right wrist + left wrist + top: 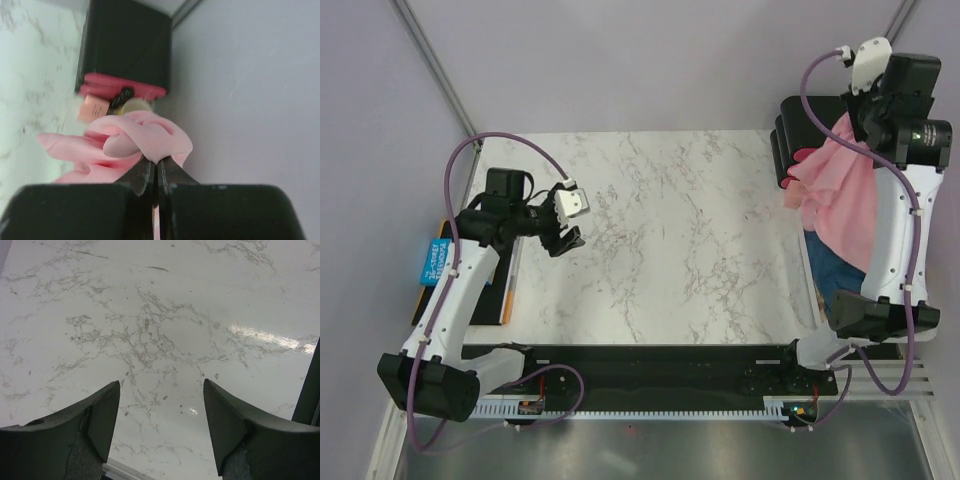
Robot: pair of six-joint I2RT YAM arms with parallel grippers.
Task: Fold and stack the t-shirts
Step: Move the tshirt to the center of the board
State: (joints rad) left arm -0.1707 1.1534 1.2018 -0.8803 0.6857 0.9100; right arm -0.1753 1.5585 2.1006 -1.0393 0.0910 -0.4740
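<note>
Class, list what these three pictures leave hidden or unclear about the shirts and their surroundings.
- Blue shirt: top view, mostly under the pink shirt and right arm.
- Pink shirt: right wrist view, lower part cut off behind the right gripper.
- Black boxes: top view, partly covered; number unclear.
- Blue item: top view, print too small.

A white marble-patterned table stood between plain pale lilac walls; a bright streak of reflected light gleamed on its glossy top.
</note>
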